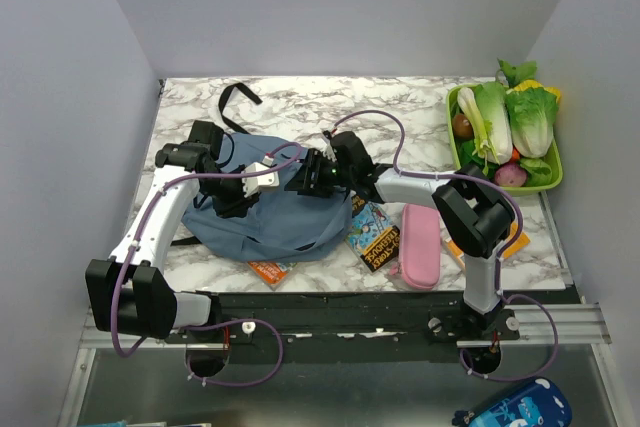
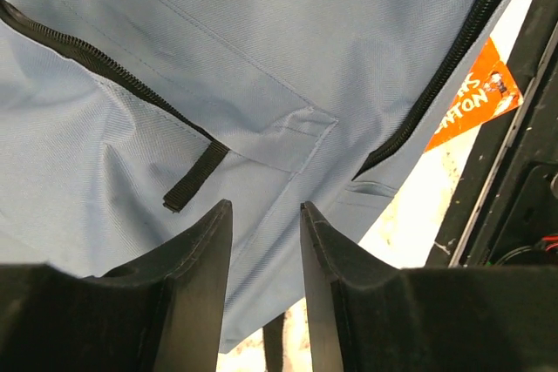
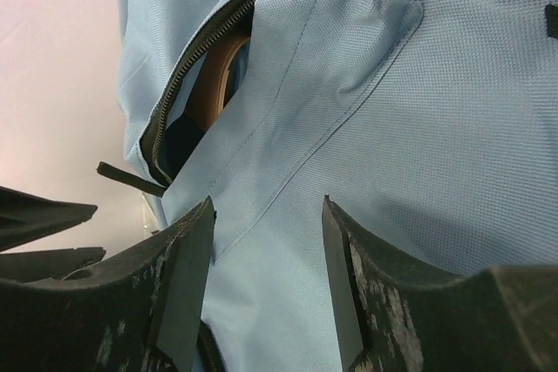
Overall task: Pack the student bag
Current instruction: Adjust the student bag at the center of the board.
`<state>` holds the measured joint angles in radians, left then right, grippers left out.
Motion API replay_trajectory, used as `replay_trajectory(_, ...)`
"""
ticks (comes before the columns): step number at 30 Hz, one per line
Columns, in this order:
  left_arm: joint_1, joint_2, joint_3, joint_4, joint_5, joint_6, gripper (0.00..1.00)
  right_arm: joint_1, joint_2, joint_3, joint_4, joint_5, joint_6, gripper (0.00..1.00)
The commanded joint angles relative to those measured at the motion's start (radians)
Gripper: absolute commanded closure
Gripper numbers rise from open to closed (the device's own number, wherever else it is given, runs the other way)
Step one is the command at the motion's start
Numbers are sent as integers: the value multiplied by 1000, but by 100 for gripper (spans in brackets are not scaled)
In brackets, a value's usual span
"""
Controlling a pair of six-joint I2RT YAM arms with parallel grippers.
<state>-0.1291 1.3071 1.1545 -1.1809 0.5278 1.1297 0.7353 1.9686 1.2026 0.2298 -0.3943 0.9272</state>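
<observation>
The student bag [image 1: 275,219], a soft dusty-blue backpack, lies on the left half of the marble table with a black strap [image 1: 238,94] trailing to the far left. My left gripper [image 1: 262,179] hovers over its top, open, with only blue fabric [image 2: 288,50] between the jaws [image 2: 266,205]; a black zip pull tab [image 2: 193,176] lies just ahead. My right gripper [image 1: 302,175] is open over the bag beside it [image 3: 267,199]. In the right wrist view a zip slot [image 3: 187,102] gapes, with something brown [image 3: 215,80] inside.
A pink pencil case [image 1: 420,232] and a comic book [image 1: 375,234] lie right of the bag. An orange book [image 1: 270,270] pokes out under its front [image 2: 471,98]. A green tray [image 1: 552,179] of vegetables stands at the far right. A bright blue pouch [image 1: 515,409] lies below the table edge.
</observation>
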Motion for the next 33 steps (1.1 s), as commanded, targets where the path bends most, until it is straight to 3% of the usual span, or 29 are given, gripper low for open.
replay_trajectory(1, -27, 0, 10, 45, -40, 62, 54, 19, -22, 14, -29, 40, -48, 40)
replay_trajectory(7, -67, -9, -44, 160, -78, 18, 47, 26, -30, 12, -35, 45, -67, 41)
replay_trajectory(15, -83, 0, -81, 204, -135, 12, 46, 27, -31, 8, -30, 40, -71, 44)
replay_trajectory(24, -95, 24, -110, 257, -196, 44, 62, 27, -43, 8, -40, 43, -76, 44)
replay_trajectory(30, -112, 44, -88, 259, -196, 27, 86, 27, -48, 8, -46, 48, -77, 44)
replay_trajectory(32, -116, 52, -87, 253, -206, 25, 100, 27, -53, 3, -47, 58, -80, 45)
replay_trajectory(33, -118, 53, -85, 250, -213, 28, 100, 27, -56, 0, -50, 61, -80, 45)
